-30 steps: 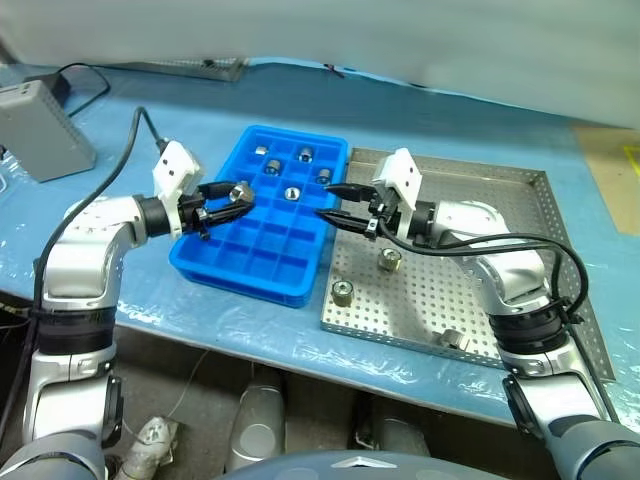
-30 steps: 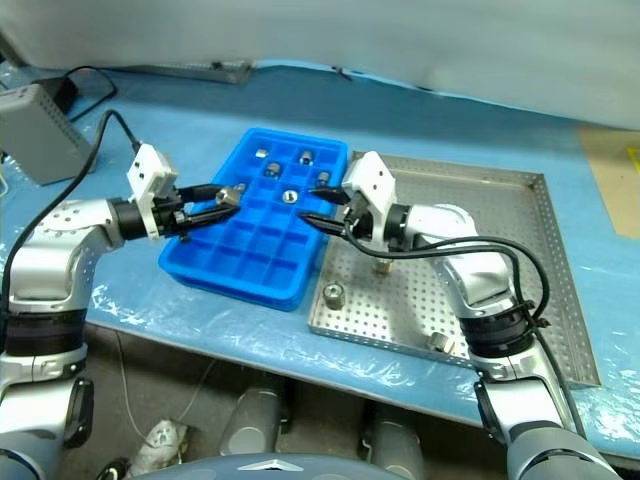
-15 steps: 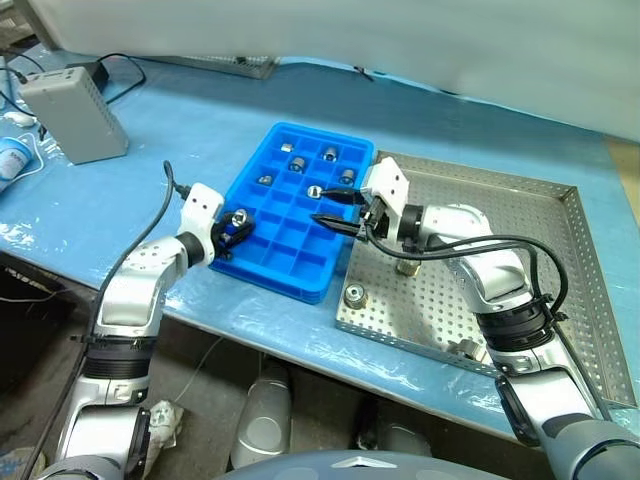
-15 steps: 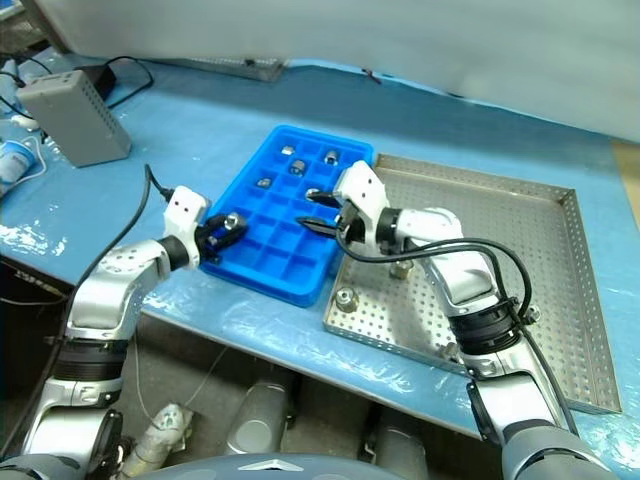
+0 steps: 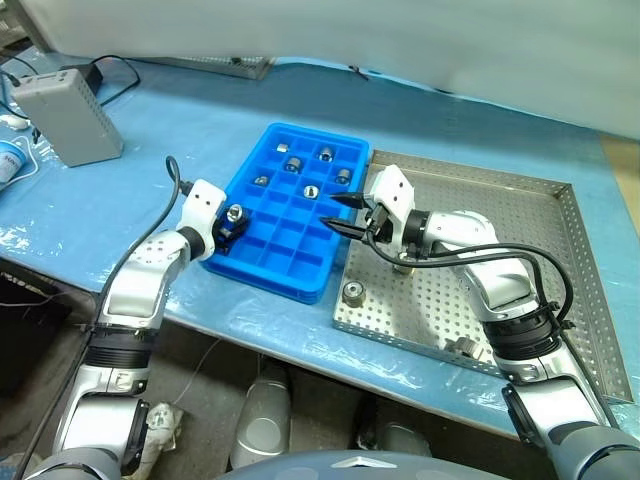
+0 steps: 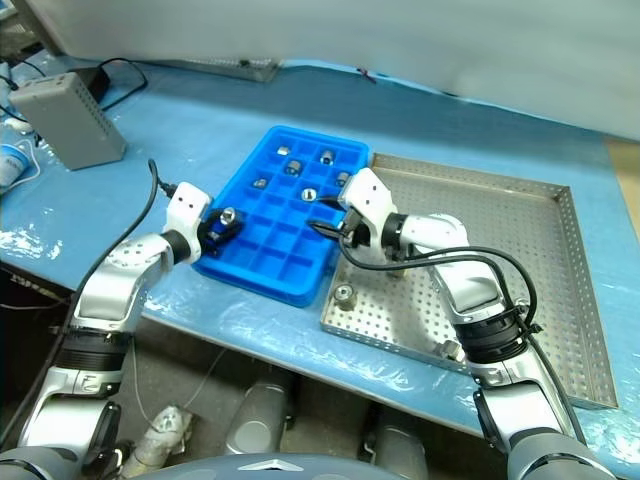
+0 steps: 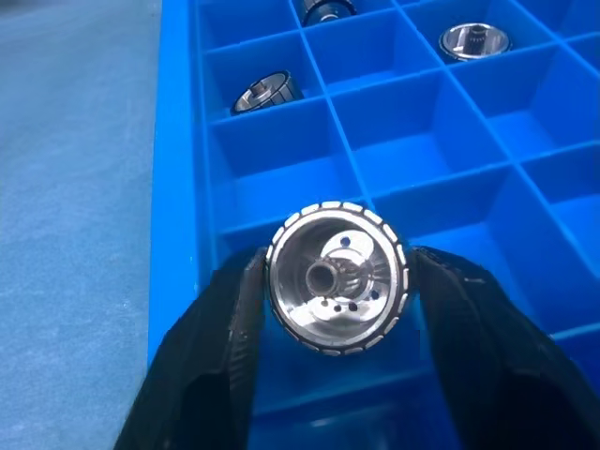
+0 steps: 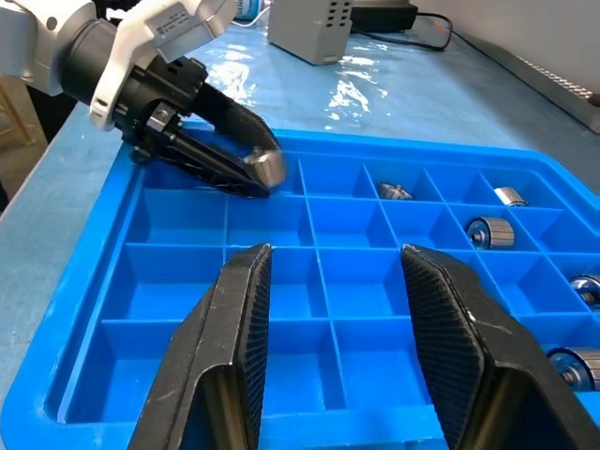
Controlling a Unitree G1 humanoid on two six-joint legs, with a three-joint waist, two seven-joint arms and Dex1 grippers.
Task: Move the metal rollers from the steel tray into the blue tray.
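Left claw (image 7: 333,309) grips 1 metal roller (image 7: 337,277) over blue tray (image 7: 178,187); right claw (image 8: 333,328) wide, empty beside it.

I see the roller (image 7: 337,277) as polished, mirror-bright metal with a ribbed rim. The blue tray (image 7: 178,178) looks like smooth, slightly glossy plastic. The steel tray (image 5: 520,215) is dull perforated metal, and the tabletop (image 5: 150,130) wears shiny, wrinkled blue film.

My left gripper (image 7: 337,309) reached in from my left, wrist angled down, its two black fingers (image 7: 220,347) flanking a roller (image 7: 337,289). My right gripper (image 8: 333,328) pointed leftward with fingers parted, empty, forearm bent across in front.
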